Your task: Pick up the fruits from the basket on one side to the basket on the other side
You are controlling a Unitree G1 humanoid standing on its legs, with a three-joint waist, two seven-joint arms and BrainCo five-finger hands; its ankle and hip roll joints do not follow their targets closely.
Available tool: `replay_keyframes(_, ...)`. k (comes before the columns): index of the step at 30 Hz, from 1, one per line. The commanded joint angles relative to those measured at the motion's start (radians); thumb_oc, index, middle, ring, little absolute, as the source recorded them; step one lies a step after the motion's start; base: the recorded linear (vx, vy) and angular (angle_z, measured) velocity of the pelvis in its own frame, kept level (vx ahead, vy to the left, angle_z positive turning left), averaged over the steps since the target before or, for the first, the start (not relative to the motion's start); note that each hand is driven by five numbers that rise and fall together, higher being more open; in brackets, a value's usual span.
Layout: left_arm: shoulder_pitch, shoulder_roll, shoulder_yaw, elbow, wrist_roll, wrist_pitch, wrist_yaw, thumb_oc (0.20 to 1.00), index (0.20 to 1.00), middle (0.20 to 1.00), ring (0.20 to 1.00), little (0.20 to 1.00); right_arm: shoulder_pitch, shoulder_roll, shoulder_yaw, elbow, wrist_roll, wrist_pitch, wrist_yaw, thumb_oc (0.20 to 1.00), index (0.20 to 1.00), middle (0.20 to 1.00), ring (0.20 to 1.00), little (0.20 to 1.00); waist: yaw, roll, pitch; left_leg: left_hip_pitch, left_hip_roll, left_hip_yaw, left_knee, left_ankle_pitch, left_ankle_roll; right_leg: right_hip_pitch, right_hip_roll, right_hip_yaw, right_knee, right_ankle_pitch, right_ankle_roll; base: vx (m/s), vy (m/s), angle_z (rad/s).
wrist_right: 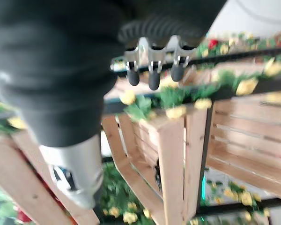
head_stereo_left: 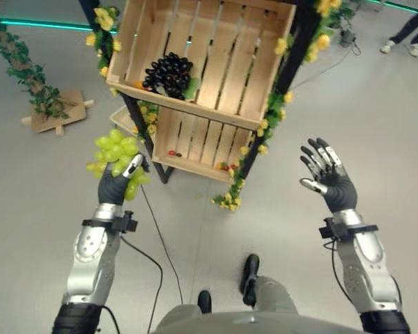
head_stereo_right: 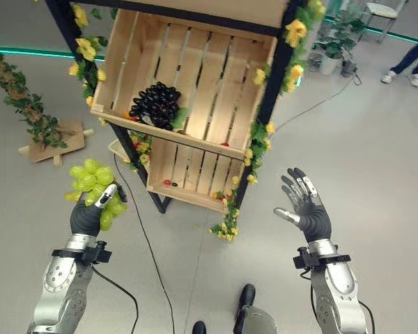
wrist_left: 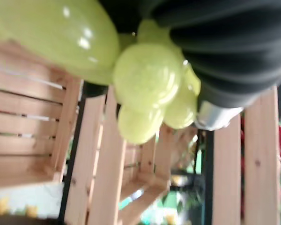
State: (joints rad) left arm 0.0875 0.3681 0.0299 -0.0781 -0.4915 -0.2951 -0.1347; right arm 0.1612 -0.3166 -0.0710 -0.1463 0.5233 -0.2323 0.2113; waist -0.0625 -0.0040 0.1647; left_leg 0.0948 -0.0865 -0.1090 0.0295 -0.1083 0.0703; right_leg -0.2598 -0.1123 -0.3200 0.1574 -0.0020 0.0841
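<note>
green grape bunch (head_stereo_left: 117,154) held aloft in left hand (head_stereo_left: 115,184), dark grapes (head_stereo_left: 168,74) in upper crate (head_stereo_left: 216,62)

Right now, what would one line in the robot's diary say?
left hand: fingers shut on green grapes, off the shelf | right hand: open, empty | black grapes: in upper wooden crate

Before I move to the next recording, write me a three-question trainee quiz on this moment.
1. True or false: the left hand holds the green grapes.
2. The dark grapes lie in: A) the upper crate, B) the lower crate, C) the right hand.
3. Fill in: the right hand's fingers are ____.

Key: 1 true; 2 A; 3 open.
</note>
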Motion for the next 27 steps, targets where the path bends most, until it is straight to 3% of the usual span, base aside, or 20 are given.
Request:
replay_keyframes(1, -0.033, 0.026, 0.028, -0.092, 0.018, -0.064, -0.025, 0.200, 0.200, 0.200, 0.200, 0.200, -0.046, 0.001, -0.055, -0.005, 0.012, -0.042, 0.000, 1.000, 1.000, 1.000, 1.000, 1.000, 0.007, -0.044, -0.054, 0.000, 0.004, 0.037, 0.113, -0.064, -0.096, 0.148, -0.004, 0.047, -0.112, 0.032, 0.045, 0.25, -0.152, 1.10)
replay_keyframes(5, -0.045, 0.010, 0.008, -0.070, -0.009, -0.057, -0.023, 0.200, 0.200, 0.200, 0.200, 0.200, -0.062, -0.019, -0.056, 0.007, 0.024, -0.056, -0.022, 1.000, 1.000, 1.000, 1.000, 1.000, 0.019, -0.045, -0.040, -0.146, 0.042, 0.091, 0.450, 0.093, -0.228, 0.254, 0.010, 0.019, -0.178, 0.017, 0.005, 0.17, -0.153, 0.46)
replay_keyframes(6, -0.054, 0.011, 0.006, -0.067, -0.011, -0.060, -0.013, 0.200, 0.200, 0.200, 0.200, 0.200, -0.067, -0.022, -0.054, 0.010, 0.030, -0.059, -0.031, 1.000, 1.000, 1.000, 1.000, 1.000, 0.022, -0.052, -0.031, -0.168, 0.047, 0.108, 0.482, 0.104, -0.231, 0.275, 0.009, 0.014, -0.185, 0.005, -0.006, 0.09, -0.172, -0.15)
replay_keyframes(7, -0.061, 0.012, 0.002, -0.065, -0.005, -0.060, -0.005, 0.200, 0.200, 0.200, 0.200, 0.200, -0.073, -0.024, -0.053, 0.009, 0.026, -0.062, -0.038, 1.000, 1.000, 1.000, 1.000, 1.000, 0.027, -0.059, -0.019, -0.210, 0.053, 0.121, 0.494, 0.091, -0.224, 0.293, 0.009, 0.012, -0.199, -0.003, -0.012, 0.11, -0.136, 0.09)
replay_keyframes(9, -0.065, 0.010, 0.005, -0.060, -0.002, -0.056, 0.004, 0.200, 0.200, 0.200, 0.200, 0.200, -0.069, -0.027, -0.059, 0.004, 0.015, -0.059, -0.048, 1.000, 1.000, 1.000, 1.000, 1.000, 0.029, -0.062, -0.024, -0.234, 0.101, 0.147, 0.365, 0.050, -0.184, 0.312, 0.012, 0.003, -0.208, -0.021, -0.008, 0.23, -0.012, 0.01)
replay_keyframes(10, -0.062, 0.016, 0.002, -0.055, 0.014, -0.054, 0.030, 0.200, 0.200, 0.200, 0.200, 0.200, -0.079, -0.026, -0.047, 0.029, 0.024, -0.065, -0.059, 1.000, 1.000, 1.000, 1.000, 1.000, 0.040, -0.054, -0.033, -0.225, 0.141, 0.111, 0.178, 0.053, -0.159, 0.320, 0.026, 0.022, -0.201, -0.037, 0.009, 0.27, 0.061, -0.15)
replay_keyframes(11, -0.062, 0.015, 0.002, -0.055, 0.015, -0.054, 0.031, 0.200, 0.200, 0.200, 0.200, 0.200, -0.081, -0.026, -0.046, 0.031, 0.024, -0.066, -0.059, 1.000, 1.000, 1.000, 1.000, 1.000, 0.040, -0.055, -0.033, -0.217, 0.140, 0.113, 0.163, 0.060, -0.159, 0.319, 0.024, 0.023, -0.199, -0.039, 0.010, 0.27, 0.085, -0.31)
replay_keyframes(12, -0.060, 0.019, 0.005, -0.053, 0.032, -0.053, 0.044, 0.200, 0.200, 0.200, 0.200, 0.200, -0.087, -0.031, -0.036, 0.039, 0.019, -0.067, -0.063, 1.000, 1.000, 1.000, 1.000, 1.000, 0.050, -0.050, -0.036, -0.217, 0.145, 0.068, 0.097, 0.096, -0.160, 0.315, 0.034, 0.044, -0.180, -0.054, 0.011, 0.21, 0.072, -0.40)
replay_keyframes(13, -0.041, 0.029, 0.017, -0.040, 0.058, -0.058, 0.055, 0.200, 0.200, 0.200, 0.200, 0.200, -0.092, -0.043, -0.025, 0.057, 0.005, -0.057, -0.062, 1.000, 1.000, 1.000, 1.000, 1.000, 0.054, -0.053, -0.029, -0.231, 0.138, 0.025, 0.139, 0.095, -0.164, 0.329, 0.039, 0.076, -0.127, -0.092, 0.004, 0.20, 0.079, -0.55)
replay_keyframes(14, -0.041, 0.029, 0.018, -0.041, 0.058, -0.058, 0.055, 0.200, 0.200, 0.200, 0.200, 0.200, -0.093, -0.043, -0.025, 0.057, 0.006, -0.057, -0.062, 1.000, 1.000, 1.000, 1.000, 1.000, 0.053, -0.053, -0.029, -0.235, 0.137, 0.024, 0.141, 0.097, -0.163, 0.325, 0.038, 0.075, -0.125, -0.091, 0.005, 0.18, 0.191, -0.62)
replay_keyframes(17, -0.084, 0.051, 0.019, -0.023, 0.095, -0.057, 0.078, 0.200, 0.200, 0.200, 0.200, 0.200, -0.079, -0.019, -0.012, 0.076, -0.005, -0.046, -0.041, 1.000, 1.000, 1.000, 1.000, 1.000, 0.034, -0.054, -0.047, -0.190, 0.111, 0.066, 0.091, 0.072, -0.139, 0.290, 0.012, 0.085, -0.085, -0.056, 0.039, 0.09, 0.158, -0.69)
replay_keyframes(20, -0.107, 0.075, 0.026, -0.026, 0.113, -0.061, 0.088, 0.200, 0.200, 0.200, 0.200, 0.200, -0.087, -0.014, -0.005, 0.078, -0.023, -0.032, -0.033, 1.000, 1.000, 1.000, 1.000, 1.000, 0.030, -0.052, -0.073, -0.157, 0.107, 0.095, 0.055, 0.058, -0.117, 0.284, -0.002, 0.115, -0.092, -0.055, 0.052, 0.12, 0.154, -0.39)
replay_keyframes(27, -0.189, 0.100, 0.008, -0.033, 0.158, -0.055, 0.129, 0.200, 0.200, 0.200, 0.200, 0.200, -0.077, -0.006, 0.009, 0.097, -0.034, -0.017, -0.038, 1.000, 1.000, 1.000, 1.000, 1.000, 0.008, -0.061, -0.114, -0.091, 0.110, 0.125, -0.013, 0.060, -0.109, 0.313, -0.004, 0.133, -0.122, -0.061, 0.053, 0.09, 0.065, -0.17)
